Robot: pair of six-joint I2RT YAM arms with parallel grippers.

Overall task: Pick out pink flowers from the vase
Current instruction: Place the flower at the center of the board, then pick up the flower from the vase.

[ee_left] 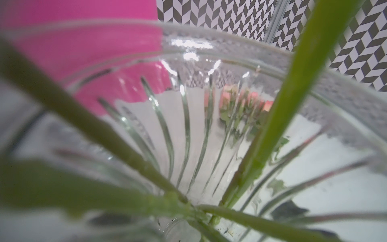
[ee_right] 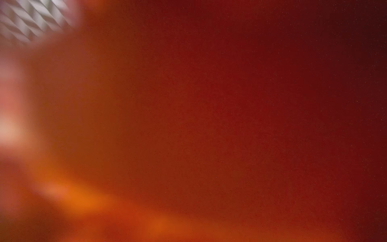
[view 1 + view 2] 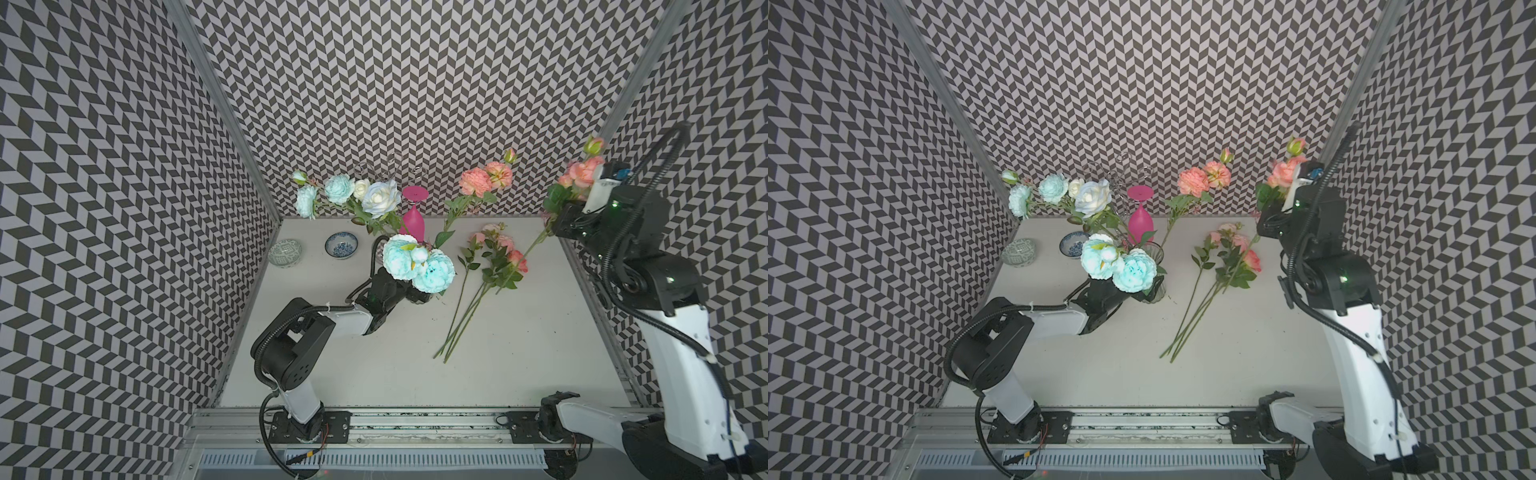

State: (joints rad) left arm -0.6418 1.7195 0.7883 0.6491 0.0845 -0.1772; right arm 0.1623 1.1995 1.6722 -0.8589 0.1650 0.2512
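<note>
Right gripper (image 3: 557, 220) pinched a pink flower (image 3: 584, 173) by its stem; the trailing end could snag laid flowers (image 3: 517, 261). Left gripper (image 3: 415, 296): jaw state indeterminable.

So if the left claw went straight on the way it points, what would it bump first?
Most likely the clear ribbed glass vase: it fills the left wrist view right ahead of the left claw. They may already touch; turquoise blooms hide that from above. The magenta goblet stands beyond the vase.
</note>
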